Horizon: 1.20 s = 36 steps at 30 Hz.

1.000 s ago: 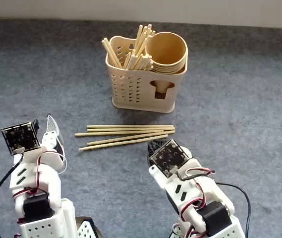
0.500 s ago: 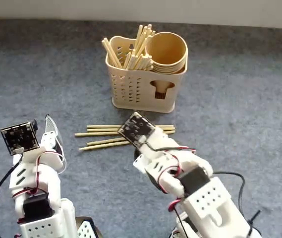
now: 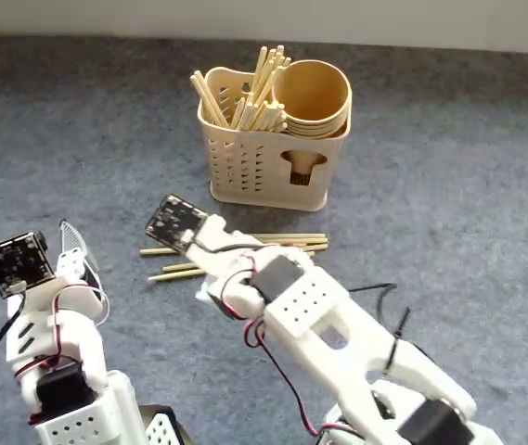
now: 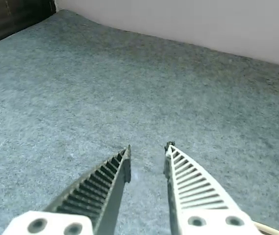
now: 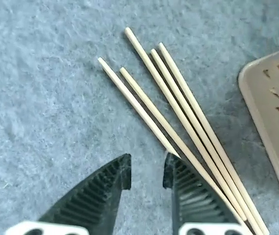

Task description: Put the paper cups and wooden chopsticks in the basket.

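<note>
Cream-coloured perforated plastic forms the basket (image 3: pixel 268 167), which stands upright on the grey carpet (image 3: pixel 449 204) at the far side of the high view. A nested stack of paper cups (image 3: pixel 312 93) sits mouth-up in the basket's right side, and a bundle of wooden chopsticks (image 3: pixel 245 93) stands on end in its left side, the tips leaning and fanning above the rim. Five more loose chopsticks (image 3: pixel 291 243) lie flat on the carpet just in front of the basket, apart from it. Their long axes run roughly parallel to the basket's front wall, side to side across the high view. The three nearest the basket lie tight together, and the other two splay slightly away at one end. In the right wrist view the loose chopsticks (image 5: pixel 178 98) run diagonally, with a corner of the basket (image 5: pixel 271 98) beside them. The right gripper (image 5: pixel 146 171) hangs over this bundle near one end with its jaws a little apart and nothing between them; one finger overlaps the sticks in that view, and whether it touches them cannot be told. The right arm (image 3: pixel 282 297) stretches across the sticks in the high view. The left gripper (image 4: pixel 146 149) is over bare carpet, well apart from the basket, its jaws parted and empty.
</note>
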Each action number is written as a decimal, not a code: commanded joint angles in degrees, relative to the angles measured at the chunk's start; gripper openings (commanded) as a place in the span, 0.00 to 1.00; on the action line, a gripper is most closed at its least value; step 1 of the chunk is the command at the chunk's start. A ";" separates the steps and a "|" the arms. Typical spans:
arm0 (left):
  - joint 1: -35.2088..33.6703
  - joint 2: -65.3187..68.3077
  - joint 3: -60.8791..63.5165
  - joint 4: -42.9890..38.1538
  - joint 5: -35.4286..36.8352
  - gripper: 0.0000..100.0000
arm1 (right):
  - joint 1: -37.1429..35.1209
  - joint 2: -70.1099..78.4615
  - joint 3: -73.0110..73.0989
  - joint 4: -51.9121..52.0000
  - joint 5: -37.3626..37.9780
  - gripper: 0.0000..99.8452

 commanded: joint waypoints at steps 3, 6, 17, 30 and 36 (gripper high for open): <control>-1.01 -0.40 -0.40 -1.14 0.18 0.13 | -1.36 7.96 -5.67 -5.41 8.62 0.12; -1.01 -0.40 -0.13 -1.05 0.18 0.13 | -1.19 10.95 -5.58 -7.34 9.49 0.12; -1.45 -0.40 1.10 -1.32 0.09 0.13 | -4.88 13.05 -5.14 -12.44 9.58 0.12; -1.27 -0.40 1.10 -1.32 0.09 0.13 | -2.33 26.42 -9.45 -16.48 9.58 0.12; -1.27 -0.40 1.10 -1.32 0.09 0.13 | -0.66 28.53 -12.26 -16.48 9.58 0.12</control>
